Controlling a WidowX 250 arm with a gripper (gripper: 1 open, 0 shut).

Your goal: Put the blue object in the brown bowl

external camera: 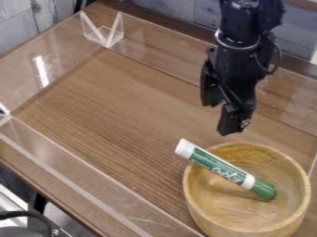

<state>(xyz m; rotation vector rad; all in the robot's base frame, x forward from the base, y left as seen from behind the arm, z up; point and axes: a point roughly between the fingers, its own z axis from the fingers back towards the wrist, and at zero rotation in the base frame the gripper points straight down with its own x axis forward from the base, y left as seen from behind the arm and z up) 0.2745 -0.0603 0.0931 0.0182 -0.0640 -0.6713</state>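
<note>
- The blue object (pixel 227 170) lies slanted in the brown bowl (pixel 292 207), with its white end resting on the rim.
- The bowl sits on a wooden table (pixel 111 111) with clear walls (pixel 56 167).
- The gripper (pixel 232 120) hangs above the bowl, holding nothing; I cannot tell whether its jaws are apart.

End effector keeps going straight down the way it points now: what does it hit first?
Probably the brown bowl, near its far rim, or the tabletop just behind it; depth from this one view is unclear. The end effector hangs above, apart from the tube.
</note>
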